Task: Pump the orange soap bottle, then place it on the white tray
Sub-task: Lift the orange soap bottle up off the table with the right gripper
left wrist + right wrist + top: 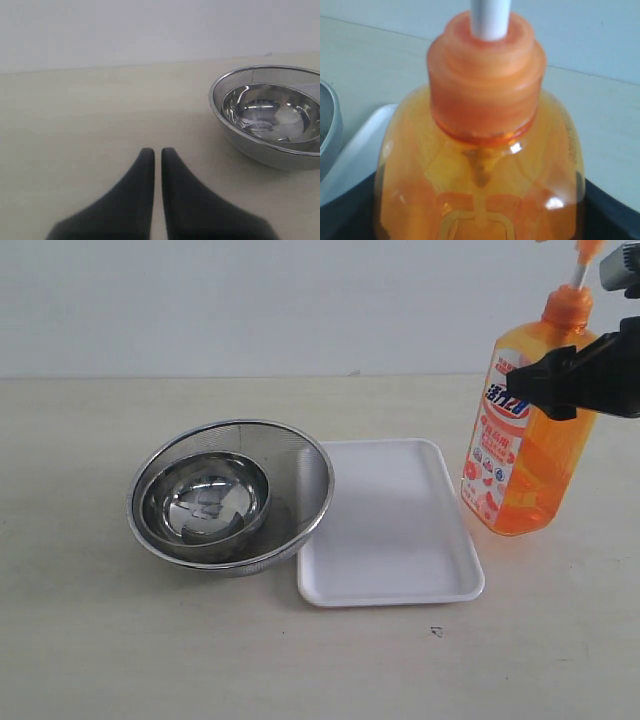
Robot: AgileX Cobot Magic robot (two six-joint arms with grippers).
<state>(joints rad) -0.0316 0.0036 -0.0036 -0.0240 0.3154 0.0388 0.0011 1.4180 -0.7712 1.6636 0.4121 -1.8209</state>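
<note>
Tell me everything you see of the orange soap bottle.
The orange soap bottle is tall, clear orange plastic, with a white-and-red label, an orange collar and a white stem. It leans, right of the white tray, not on it. The right tool grips its shoulder from both sides; whether its base touches the table is unclear.

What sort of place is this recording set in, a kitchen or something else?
Likely a staged lab tabletop, not a kitchen: a bare beige table, a blank white wall, plus an orange soap bottle, white tray and mesh strainer.
</note>
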